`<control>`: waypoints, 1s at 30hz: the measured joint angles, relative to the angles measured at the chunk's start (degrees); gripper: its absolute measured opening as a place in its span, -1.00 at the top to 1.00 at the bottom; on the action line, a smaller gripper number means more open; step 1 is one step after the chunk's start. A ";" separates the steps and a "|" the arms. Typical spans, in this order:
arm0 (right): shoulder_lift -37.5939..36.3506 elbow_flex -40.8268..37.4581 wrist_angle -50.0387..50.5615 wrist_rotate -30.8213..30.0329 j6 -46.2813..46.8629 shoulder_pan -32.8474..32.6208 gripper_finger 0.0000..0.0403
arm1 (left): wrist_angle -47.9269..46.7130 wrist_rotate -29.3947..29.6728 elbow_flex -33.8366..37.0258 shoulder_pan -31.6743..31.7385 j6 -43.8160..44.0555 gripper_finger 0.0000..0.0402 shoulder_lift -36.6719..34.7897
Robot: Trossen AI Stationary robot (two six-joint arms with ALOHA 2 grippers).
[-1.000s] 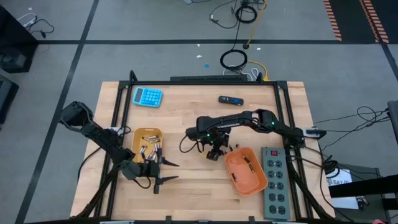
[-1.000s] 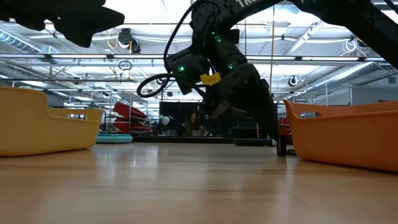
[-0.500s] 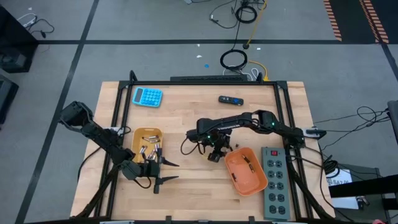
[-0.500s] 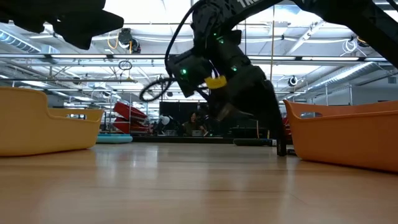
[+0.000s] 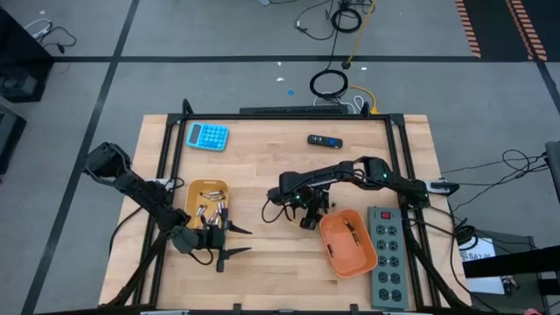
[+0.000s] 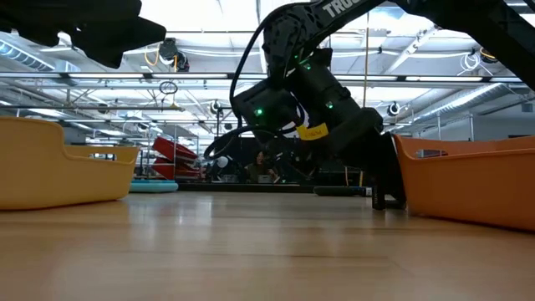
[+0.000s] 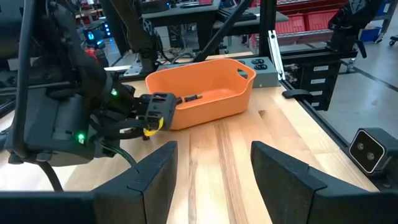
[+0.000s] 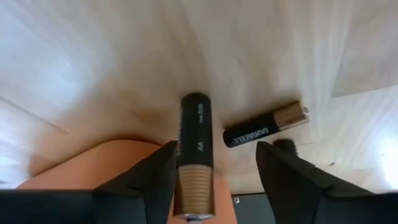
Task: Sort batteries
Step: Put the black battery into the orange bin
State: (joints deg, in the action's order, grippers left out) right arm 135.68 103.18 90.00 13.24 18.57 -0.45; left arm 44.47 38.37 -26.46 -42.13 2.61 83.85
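Note:
My right gripper is open and points down at the wood table, close to the far-left corner of the orange tray. In the right wrist view a black-and-copper AA battery stands between its fingers, close to one of them. A smaller black-and-copper battery lies flat on the wood just beyond. Two dark batteries lie in the orange tray. Several batteries lie in the yellow tray. My left gripper waits open, just near of the yellow tray. My right gripper has the AA battery's copper end right beside one finger, while the other finger stands well clear of it. Whether that finger touches the battery, and whether the battery stands on the wood or is lifted, I cannot tell.
A grey power strip lies along the right edge, right of the orange tray. A blue calculator and a black-and-blue device sit near the far edge. Bare wood lies between the two trays.
My right gripper has moved toward the table's right and near edges, up to the orange tray's corner, and has come down lower over the wood. The left arm has kept still.

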 joint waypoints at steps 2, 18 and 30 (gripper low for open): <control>0.00 0.00 0.02 -0.13 -0.02 0.13 0.00 | 0.01 0.00 0.00 0.00 0.00 -0.07 0.00; -0.02 0.00 0.11 -0.09 -1.92 0.18 0.90 | 0.05 0.01 0.00 0.08 -0.16 -0.07 0.00; -0.01 1.98 -0.02 -1.38 -3.33 1.07 0.90 | 0.09 0.72 0.00 0.11 -0.22 -0.07 0.00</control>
State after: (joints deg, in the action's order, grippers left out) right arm 135.66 105.15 89.97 11.86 15.24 0.63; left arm 44.56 39.09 -26.46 -42.02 2.39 83.85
